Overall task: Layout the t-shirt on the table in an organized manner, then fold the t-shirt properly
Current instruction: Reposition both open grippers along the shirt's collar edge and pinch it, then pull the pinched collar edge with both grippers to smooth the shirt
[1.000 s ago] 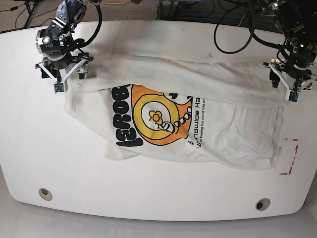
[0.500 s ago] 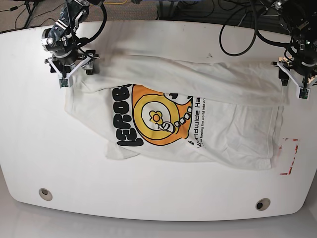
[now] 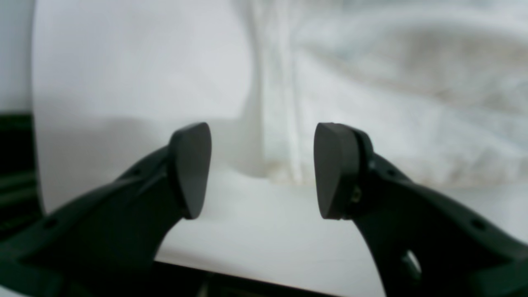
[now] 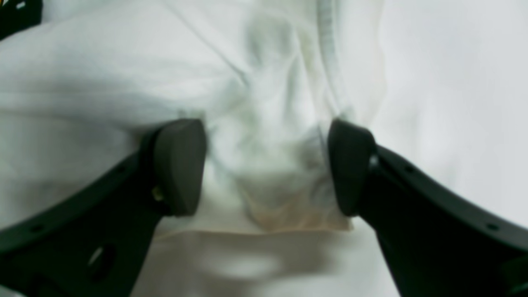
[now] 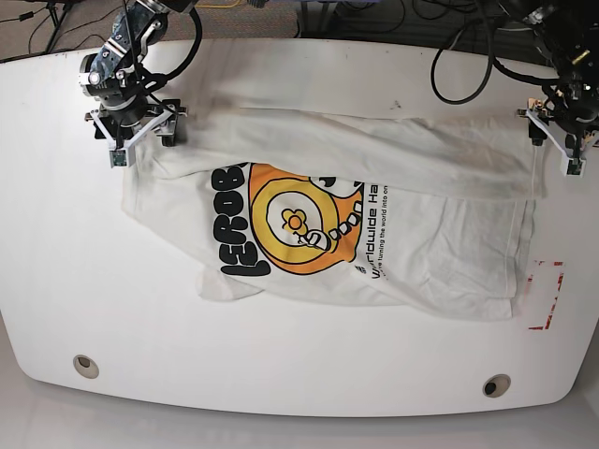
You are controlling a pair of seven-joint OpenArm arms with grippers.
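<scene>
The white t-shirt (image 5: 374, 243) lies on the white table (image 5: 281, 374) with its orange-and-yellow graphic (image 5: 295, 220) facing up. Its far part is folded over in a long band. My right gripper (image 5: 131, 126) is at the band's left end. In the right wrist view it (image 4: 266, 165) is open, with its fingers either side of a bunched shirt corner (image 4: 280, 194). My left gripper (image 5: 560, 140) is at the band's right end. In the left wrist view it (image 3: 262, 169) is open and empty, with the shirt's hem (image 3: 284, 123) just beyond it.
A red tape rectangle (image 5: 547, 295) marks the table to the right of the shirt. Two grommet holes (image 5: 85, 365) (image 5: 495, 385) sit near the front edge. Black cables (image 5: 449, 56) hang over the far edge behind both arms.
Both grippers have moved toward the far edge of the table, and the shirt's folded band has stayed about where it was.
</scene>
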